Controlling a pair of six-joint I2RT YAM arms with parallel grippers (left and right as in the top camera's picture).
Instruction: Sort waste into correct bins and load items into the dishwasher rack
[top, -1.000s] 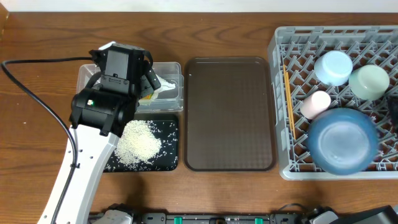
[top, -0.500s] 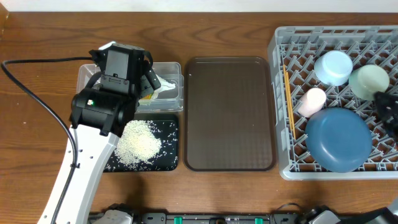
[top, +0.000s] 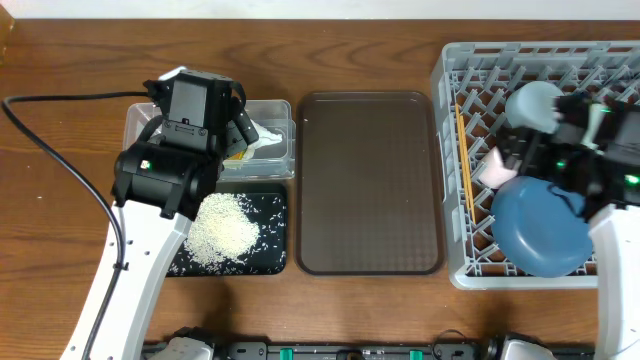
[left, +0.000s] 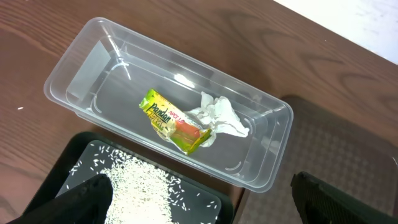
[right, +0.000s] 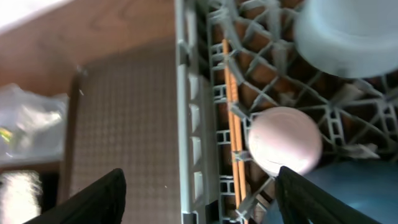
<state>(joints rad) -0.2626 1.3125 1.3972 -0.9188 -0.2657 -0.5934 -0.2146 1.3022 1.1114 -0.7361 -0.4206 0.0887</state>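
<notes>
The dishwasher rack stands just right of the brown serving tray, and the loading looks nearly complete. The large dark blue bowl lies in the part of the rack nearest to me, right of the tray. The light blue bowl sits in the far part of the rack. The pale pink cup lies on its side between these 2 bowls, on the side nearer the tray. The 2 chopsticks lie along the rack wall that faces the tray. I cannot find the mint green bowl. My right arm covers that corner from above, so it is possibly under it.

Left of the tray are the 2 bins. The clear tub holds the wrapper and the tissue, touching each other. The black tray, nearer to me than the tub, carries the rice in 1 heap with some scattered grains.

My left gripper hangs over the bins with its jaws spread wide and nothing in them. My right gripper is over the rack side nearest the tray, jaws apart and grasping nothing.

I judge all the waste sorted and little left to do.
</notes>
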